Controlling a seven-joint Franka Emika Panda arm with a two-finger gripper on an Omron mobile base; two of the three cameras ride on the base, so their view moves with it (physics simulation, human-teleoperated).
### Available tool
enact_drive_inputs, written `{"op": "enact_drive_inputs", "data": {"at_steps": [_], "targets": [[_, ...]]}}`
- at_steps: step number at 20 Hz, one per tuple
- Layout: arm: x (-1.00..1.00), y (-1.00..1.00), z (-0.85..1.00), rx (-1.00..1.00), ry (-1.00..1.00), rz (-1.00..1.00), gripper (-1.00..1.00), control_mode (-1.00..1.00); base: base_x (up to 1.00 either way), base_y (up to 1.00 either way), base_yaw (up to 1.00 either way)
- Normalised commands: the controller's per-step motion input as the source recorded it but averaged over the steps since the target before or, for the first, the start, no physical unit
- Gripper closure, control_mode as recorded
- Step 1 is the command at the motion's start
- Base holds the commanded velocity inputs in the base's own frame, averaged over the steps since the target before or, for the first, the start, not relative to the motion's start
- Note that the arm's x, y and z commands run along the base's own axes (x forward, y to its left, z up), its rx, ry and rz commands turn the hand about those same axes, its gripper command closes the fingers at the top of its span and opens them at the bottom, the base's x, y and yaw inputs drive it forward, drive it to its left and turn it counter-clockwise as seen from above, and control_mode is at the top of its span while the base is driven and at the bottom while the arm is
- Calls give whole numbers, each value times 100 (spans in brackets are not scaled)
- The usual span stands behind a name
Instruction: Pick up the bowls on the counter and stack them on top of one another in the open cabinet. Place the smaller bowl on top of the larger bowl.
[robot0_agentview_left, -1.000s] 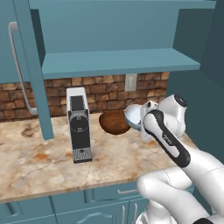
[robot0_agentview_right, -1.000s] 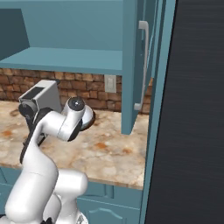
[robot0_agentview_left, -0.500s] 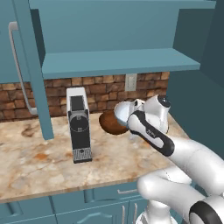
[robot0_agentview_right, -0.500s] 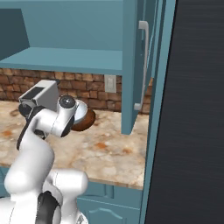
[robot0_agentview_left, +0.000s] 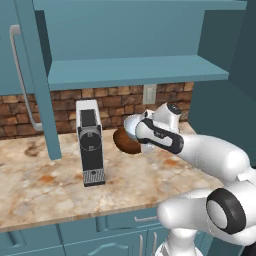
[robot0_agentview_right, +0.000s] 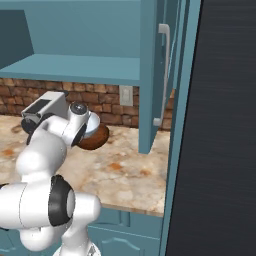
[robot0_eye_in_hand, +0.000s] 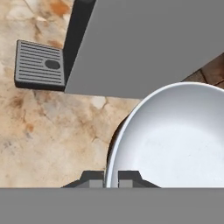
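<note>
Hand view: the small glossy white round bowl (robot0_eye_in_hand: 175, 135) takes up the 4 o'clock quadrant, smooth inside, thin rim running down to the tool (robot0_eye_in_hand: 111, 178). The two dark finger tips stand on either side of that rim at 6 o'clock, one inside the bowl and one outside, closed onto it. A dark sliver of the wide reddish-brown wood-look bowl (robot0_eye_in_hand: 114, 135) peeks out along the white rim at its 9 o'clock edge. The grey drip grille (robot0_eye_in_hand: 39, 64) of the coffee machine lies at 10 o'clock; the machine's flat grey side fills the top.

Left base view: not seen from the hand camera, the whole silver-and-black pod coffee machine (robot0_agentview_left: 90, 142) stands upright on the beige marbled stone surface (robot0_agentview_left: 45, 185). The brown bowl (robot0_agentview_left: 126, 141) sits at its 3 o'clock, near the brick backsplash, and the white bowl (robot0_agentview_left: 131, 125) shows as a pale disc at the end of the arm, above and touching or just over the brown one; contact cannot be told. The teal open wall cabinet's shelf (robot0_agentview_left: 135, 72) spans 12 o'clock, and its door with the long grey bar handle (robot0_agentview_left: 20, 80) hangs at 9 o'clock.

Right base view: the brown bowl (robot0_agentview_right: 97, 139) shows from the other side, half covered by the arm's wrist, with the white bowl (robot0_agentview_right: 93, 124) a pale edge above it.
</note>
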Motion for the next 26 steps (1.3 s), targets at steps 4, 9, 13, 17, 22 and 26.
{"op": "enact_drive_inputs", "data": {"at_steps": [4,9,13,17,22,26], "targets": [[2,2,0,-1,2,0,100,-100,0,0,0],[3,0,-11,-1,0,0,100,-100,0,0,0],[16,1,-14,-1,0,0,100,-100,0,0,0],[31,5,-9,0,2,0,100,-100,0,0,0],[28,10,-14,-3,4,0,100,-100,0,0,0],[7,2,-3,-2,1,0,100,-100,0,0,0]]}}
